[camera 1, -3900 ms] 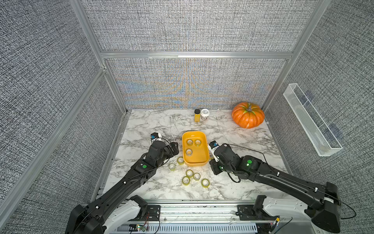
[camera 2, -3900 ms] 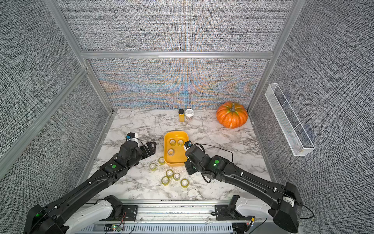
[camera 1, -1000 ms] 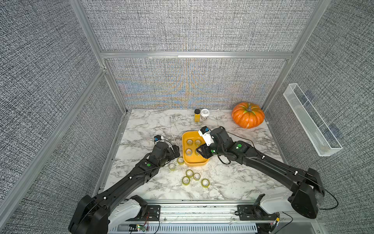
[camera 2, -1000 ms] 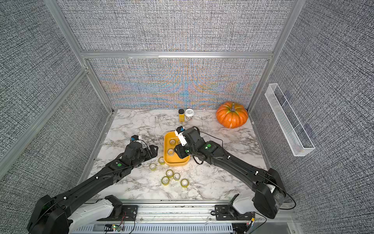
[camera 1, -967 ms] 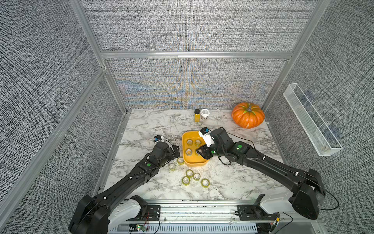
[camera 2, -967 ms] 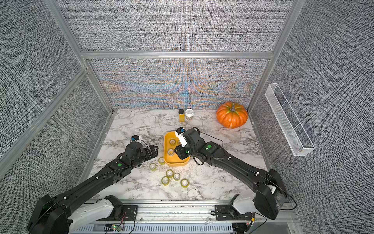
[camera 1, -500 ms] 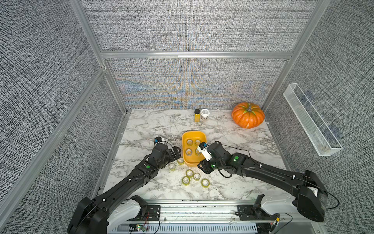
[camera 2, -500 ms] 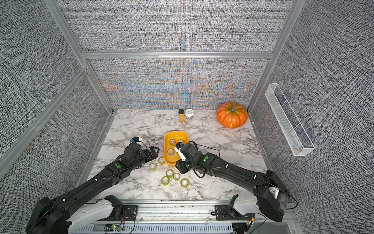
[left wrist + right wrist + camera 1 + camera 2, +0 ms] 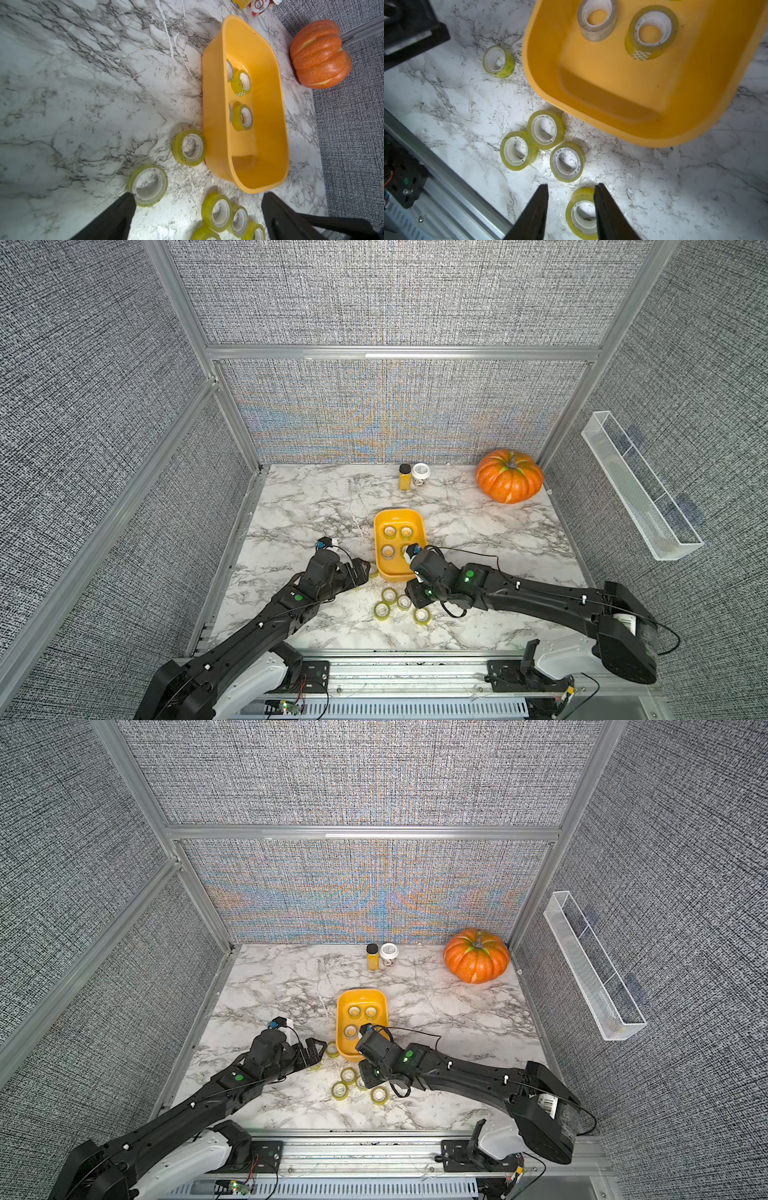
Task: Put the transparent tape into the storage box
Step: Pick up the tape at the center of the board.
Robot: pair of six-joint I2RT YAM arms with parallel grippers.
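Lab cell: fabric walls (image 9: 374, 294), aluminium frame (image 9: 403, 352)

An orange pumpkin (image 9: 509, 479) sat right of centre; a yellow jar (image 9: 404, 479) touched a white-lidded jar (image 9: 420, 473) left of it; a clear trough (image 9: 642, 489) hung far right.

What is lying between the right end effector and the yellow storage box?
In the right wrist view, three tape rolls lie clustered on the marble between the right end effector and the storage box.
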